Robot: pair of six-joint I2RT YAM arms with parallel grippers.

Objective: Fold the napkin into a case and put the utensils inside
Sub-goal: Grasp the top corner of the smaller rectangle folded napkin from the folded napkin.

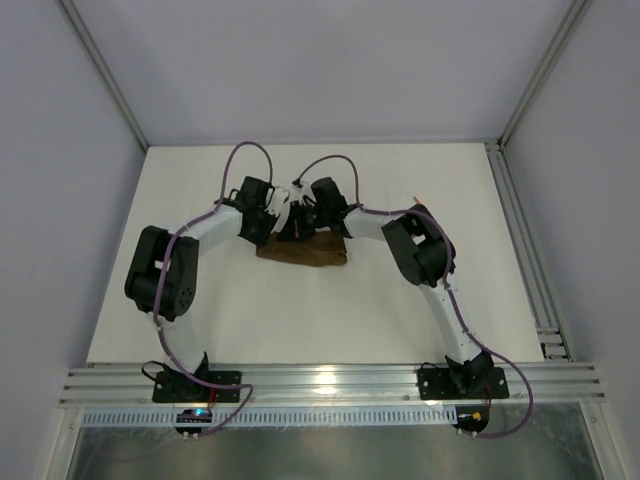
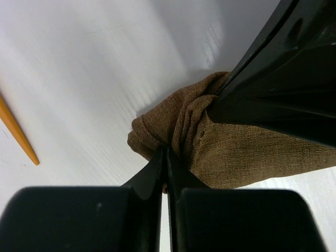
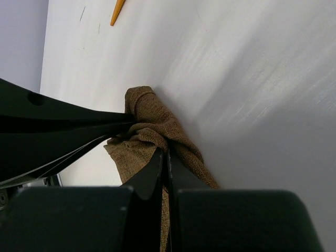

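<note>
The dark brown napkin (image 1: 305, 252) lies bunched and partly folded at the middle of the white table. My left gripper (image 1: 283, 224) and right gripper (image 1: 301, 224) meet over its far edge. In the left wrist view my left gripper (image 2: 165, 153) is shut on a gathered fold of the napkin (image 2: 247, 152). In the right wrist view my right gripper (image 3: 167, 152) is shut on a fold of the napkin (image 3: 149, 126) close beside it. One orange utensil (image 2: 18, 134) lies on the table right of the cloth; an orange tip (image 3: 117, 10) shows far off. A fork's tines are not visible.
The table (image 1: 330, 320) is walled by grey panels on the left, back and right. A metal rail (image 1: 530, 260) runs along its right side. A small orange tip (image 1: 416, 198) pokes out by the right arm's elbow. Both arms arch over the table's middle.
</note>
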